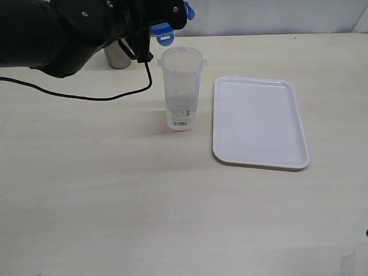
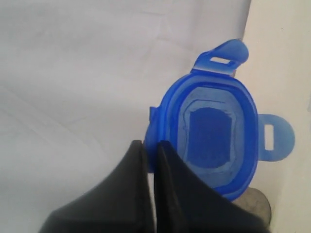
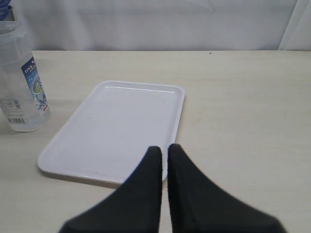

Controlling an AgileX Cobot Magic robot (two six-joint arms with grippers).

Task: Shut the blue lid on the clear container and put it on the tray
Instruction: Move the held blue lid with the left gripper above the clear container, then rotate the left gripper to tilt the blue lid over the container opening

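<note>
My left gripper (image 2: 151, 143) is shut on the edge of the blue lid (image 2: 214, 131), holding it in the air. In the exterior view the blue lid (image 1: 167, 34) shows just above and behind the rim of the clear container (image 1: 181, 86), mostly hidden by the black arm. The clear container (image 3: 19, 82) stands upright and open on the table, left of the white tray (image 1: 259, 121). My right gripper (image 3: 164, 148) is shut with nothing in it, hovering near the tray (image 3: 121, 126); it is out of the exterior view.
A grey steel cup (image 1: 117, 56) stands behind the left arm, and its rim (image 2: 252, 206) shows under the lid. A black cable (image 1: 92, 95) from the left arm hangs in the air left of the container. A pale wall runs along the table's far edge.
</note>
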